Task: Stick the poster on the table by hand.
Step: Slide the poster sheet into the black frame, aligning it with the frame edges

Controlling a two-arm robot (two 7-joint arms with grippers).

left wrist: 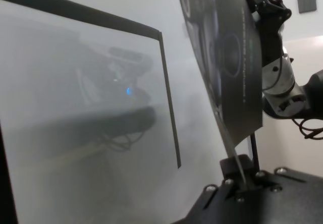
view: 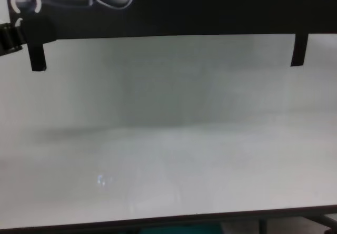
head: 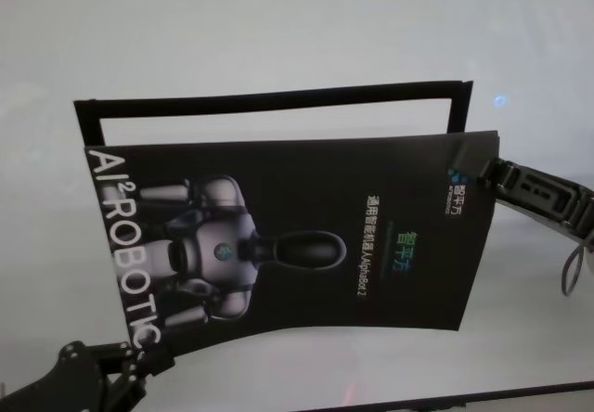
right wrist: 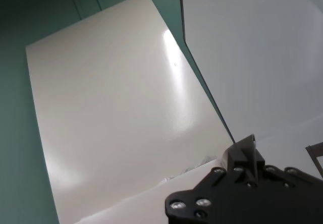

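I hold the poster [head: 306,236] in the air above the counter [head: 278,32], left gripper [head: 139,361] and right gripper [head: 469,166] each with fingers pinched on opposite corners. It bows: thin, glossy, floppy, best kept taut by its corners.

Behind the right pincer [left wrist: 251,3] stands a pale wall [left wrist: 295,24] with a small dark grey square plate [left wrist: 307,3] fixed on it (what the plate is cannot be told). Just beyond that pincer, a small blue glint of light [head: 499,100] lies on the bench [view: 168,155]. Nearer than the left pincer [head: 148,354], under the bench's dark front edge, a strip of teal-green floor [view: 179,228] shows.
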